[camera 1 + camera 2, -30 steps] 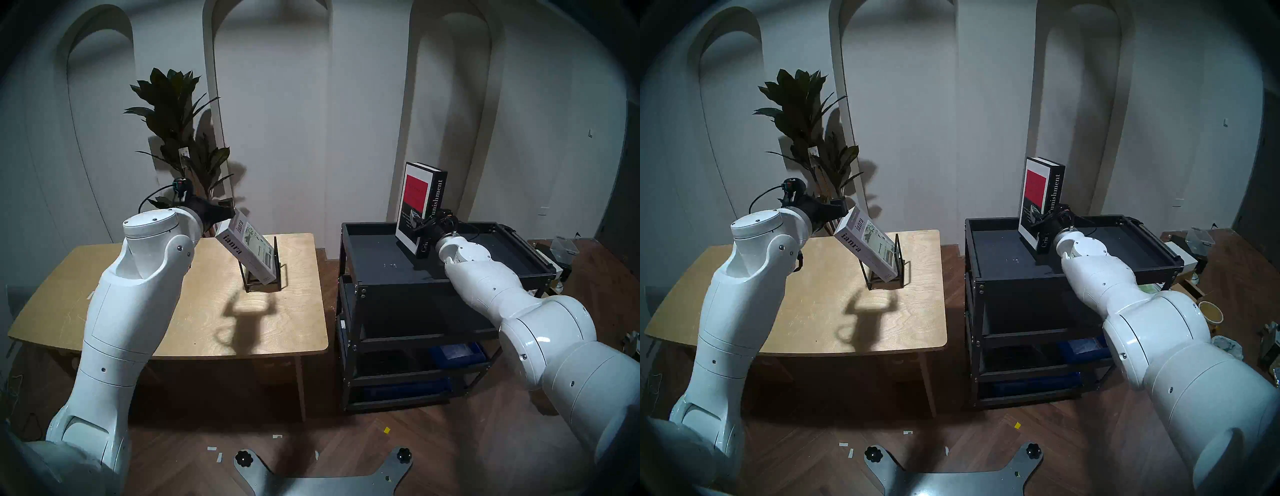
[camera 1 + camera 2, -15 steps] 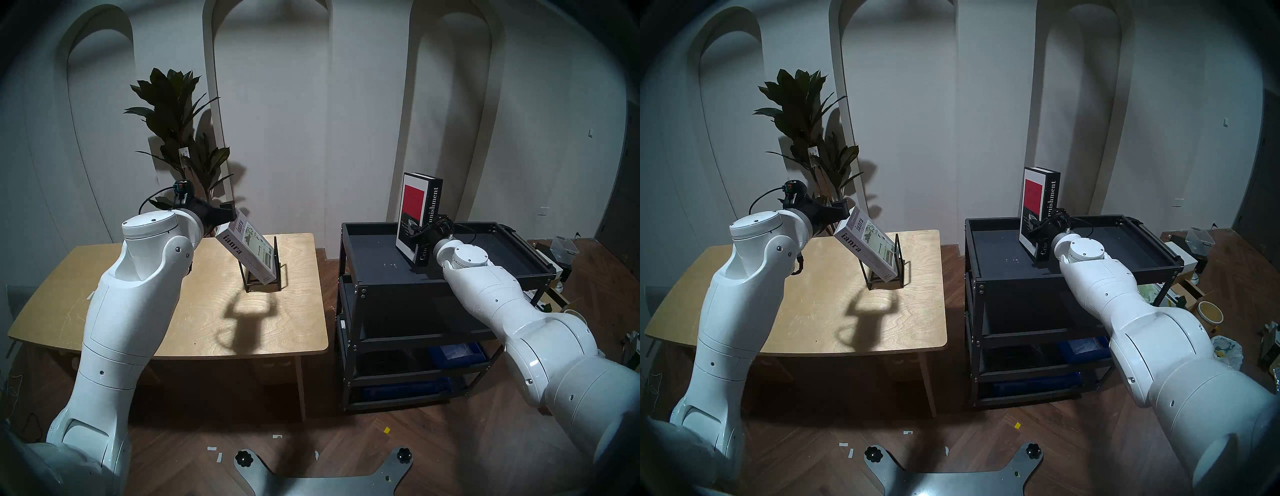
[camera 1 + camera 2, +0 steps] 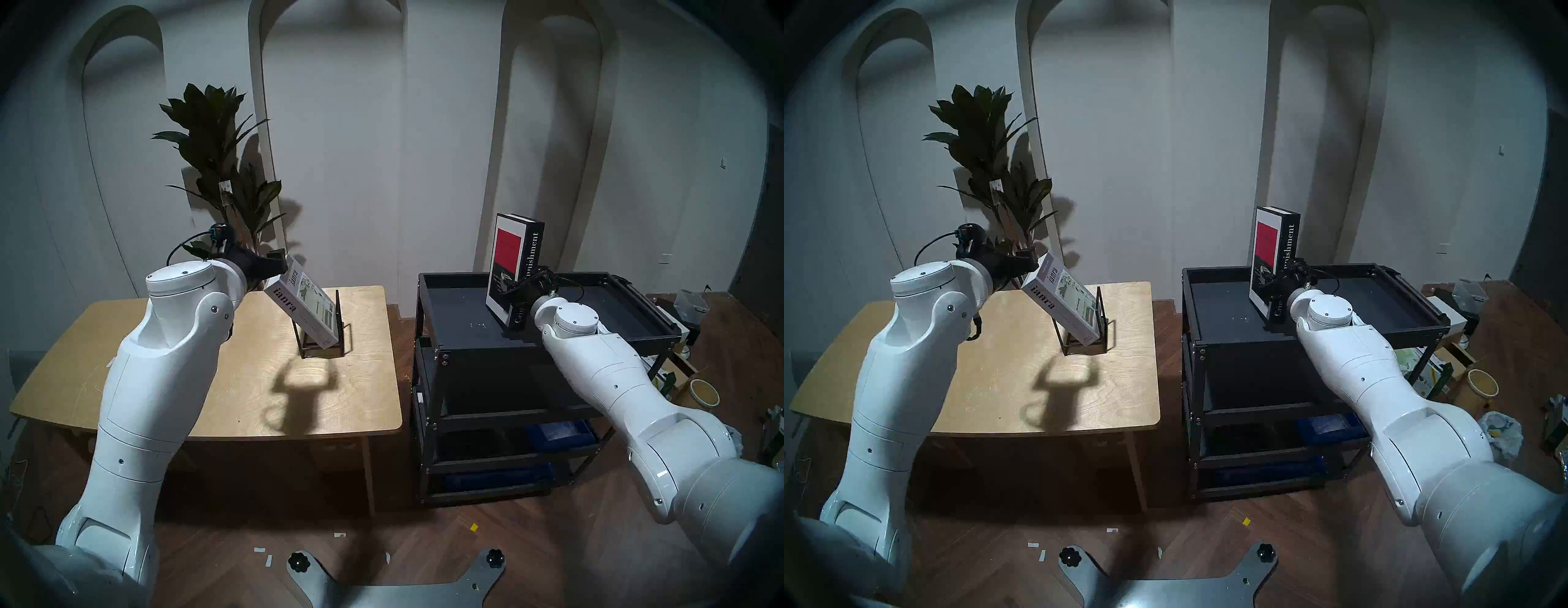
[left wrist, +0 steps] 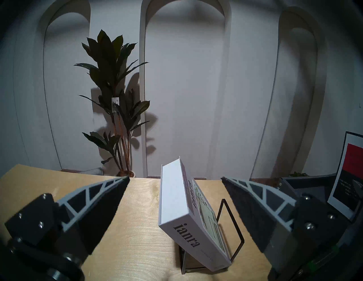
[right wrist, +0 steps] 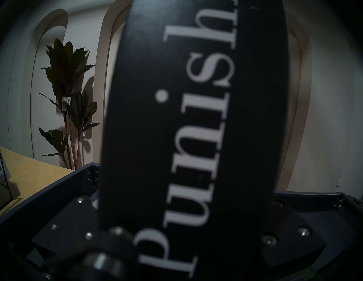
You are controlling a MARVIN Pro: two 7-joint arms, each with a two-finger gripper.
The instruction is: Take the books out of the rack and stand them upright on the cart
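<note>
Books: we count two, a black book [image 3: 515, 271] with "Punishment" on its spine and a pale grey-white book [image 3: 303, 303] marked "ianra".
Black book: we see it upright over the top tray of the cart [image 3: 466, 339], toward the tray's front and left of its middle; its foot looks to be down on the tray, though the arm hides part of it.
Right gripper [image 3: 515, 288]: clenched on the black book low on its spine; in the right wrist view the spine fills the picture between the finger bases, so we read this as a grip not yet let go.
Pale book: it sits in the rack [image 3: 326, 335], foot inside the wire frame, top leaning away from the cart.
Rack: it stands on the worktop [image 3: 237, 395], on the half nearer the cart.
Left gripper [image 4: 174, 180]: spread wide and empty; in the left wrist view its fingers [image 4: 98, 198] stand either side of the pale book's top edge, clear of both covers.
Done, as we judge it: one book is out of the rack and stood on the cart.
Left, as we judge it: letting go of the black book without tipping it, then closing on the pale book, lifting it out of the rack and standing it on the cart.
Progress: about halfway, in our view.
</note>
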